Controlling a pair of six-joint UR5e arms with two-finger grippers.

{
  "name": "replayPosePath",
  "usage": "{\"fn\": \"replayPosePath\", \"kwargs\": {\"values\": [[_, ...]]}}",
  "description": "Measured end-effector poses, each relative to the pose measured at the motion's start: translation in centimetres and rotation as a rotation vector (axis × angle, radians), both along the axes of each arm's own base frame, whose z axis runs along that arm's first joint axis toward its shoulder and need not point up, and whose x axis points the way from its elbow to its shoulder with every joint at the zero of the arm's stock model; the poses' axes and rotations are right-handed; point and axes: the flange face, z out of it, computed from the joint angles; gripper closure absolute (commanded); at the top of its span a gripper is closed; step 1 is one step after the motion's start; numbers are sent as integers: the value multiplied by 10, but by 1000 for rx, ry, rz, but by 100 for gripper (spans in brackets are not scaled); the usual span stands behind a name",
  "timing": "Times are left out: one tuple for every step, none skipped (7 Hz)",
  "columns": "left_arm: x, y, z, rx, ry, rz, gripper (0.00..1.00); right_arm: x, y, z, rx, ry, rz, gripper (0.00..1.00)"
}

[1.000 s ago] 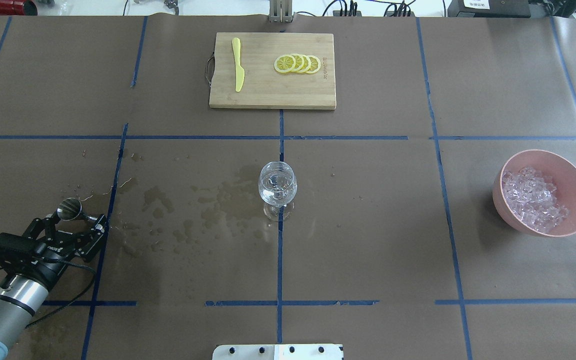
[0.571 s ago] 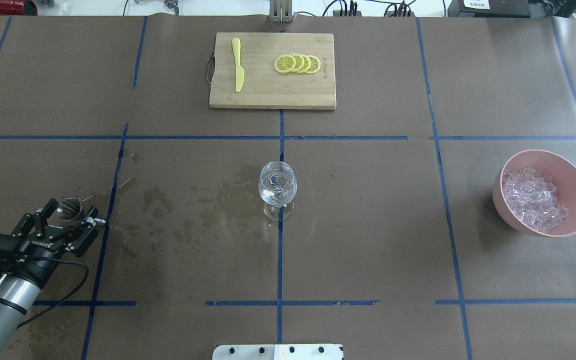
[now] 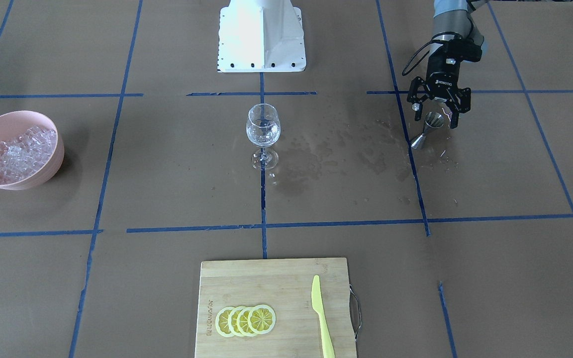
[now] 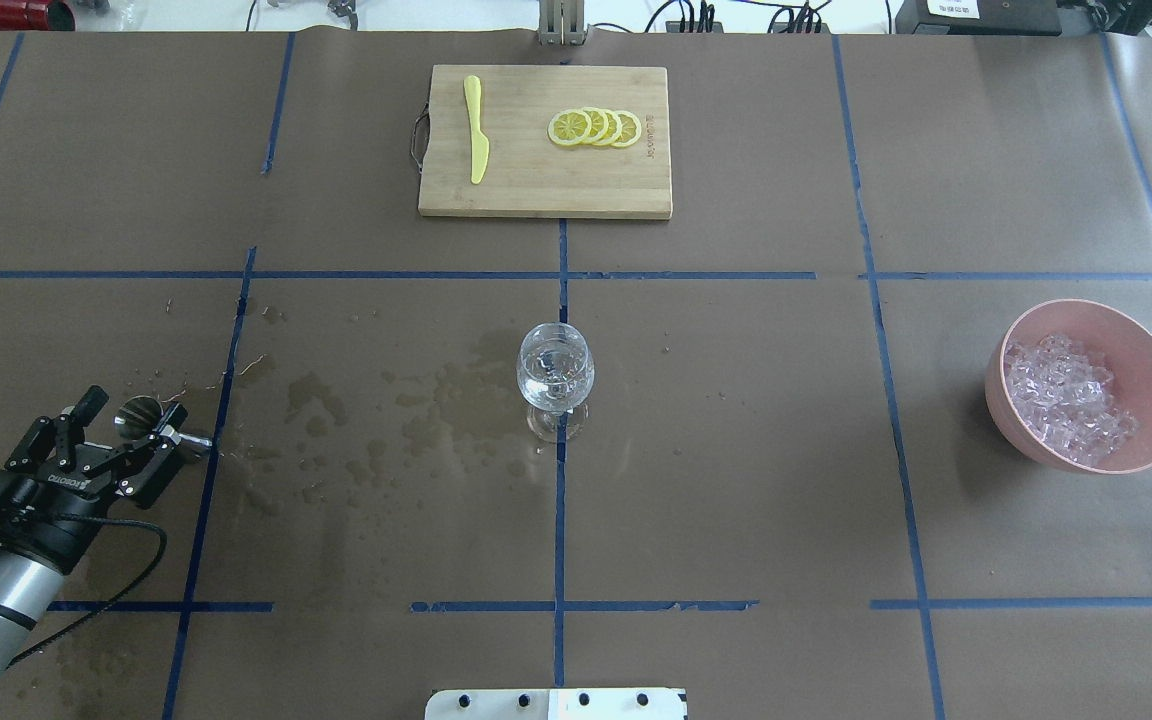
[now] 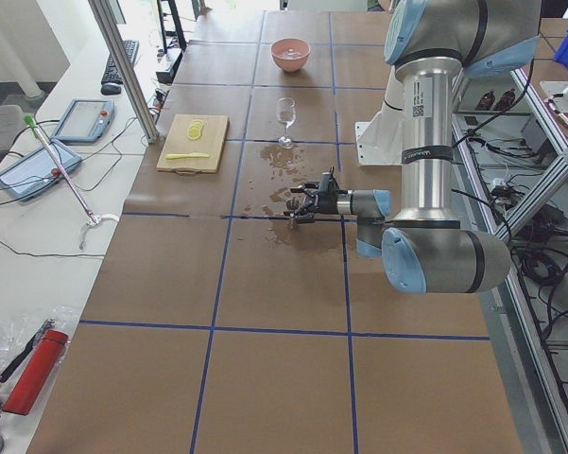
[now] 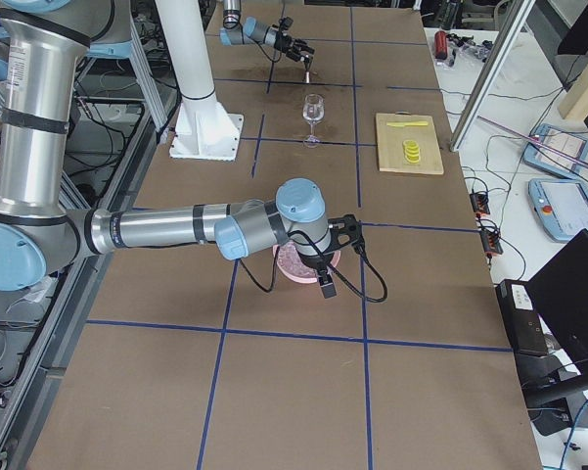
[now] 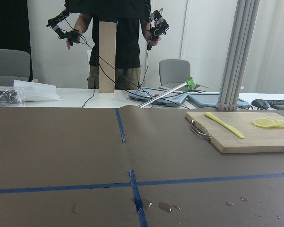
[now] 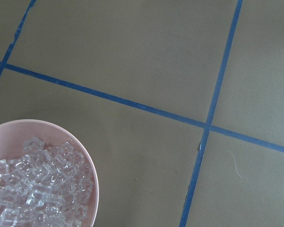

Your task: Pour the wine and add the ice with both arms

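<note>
The right gripper (image 6: 323, 262) shows only in the right-side view, as a dark shape at the end of the near right arm (image 6: 176, 227). It overlaps the pink bowl (image 6: 292, 262) and its fingers are spread wide. Its wrist camera shows no fingers, only the bowl cut off at the lower left corner, heaped with ice (image 8: 38, 189). The overhead and front views leave that arm out entirely but show the bowl whole. In the overhead view the left gripper (image 4: 133, 412) has its fingers spread wide, one on each side of a steel jigger (image 4: 141, 417) standing upright on the table. Whether either finger touches it is unclear. The left wrist camera shows neither fingers nor jigger. Well off to this gripper's right stands a wine glass (image 4: 556, 380) holding the wine (image 3: 262, 133), with wet stains (image 4: 416, 410) between gripper and glass. Ahead and to its right a bamboo cutting board (image 4: 546, 190) carries a yellow knife (image 4: 476, 130) and lemon slices (image 4: 596, 128). Brown paper (image 4: 736, 450) crossed by blue tape (image 4: 560, 520) covers the table. Beyond the far edge stands a person (image 7: 116, 42), head cut off, with devices in both hands.
</note>
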Motion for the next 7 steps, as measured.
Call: {"fn": "replayPosePath", "kwargs": {"values": [[-8, 1, -8, 41, -12, 2, 0, 0, 0, 0, 0, 0, 0, 0], [-14, 0, -16, 78, -29, 10, 0, 0, 0, 0, 0, 0, 0, 0], [-21, -9, -21, 111, -55, 27, 0, 0, 0, 1, -2, 0, 0, 0], [-33, -29, -23, 151, -108, 44, 0, 0, 1, 2, -3, 0, 0, 0], [-49, -56, -25, 186, -187, 63, 0, 0, 1, 3, -4, 1, -1, 0], [-67, -89, -25, 204, -294, 91, 0, 0, 1, 3, -6, 1, -1, 0], [-84, -120, -25, 199, -389, 136, 0, 0, 1, 4, -8, 1, -1, 0]]}}
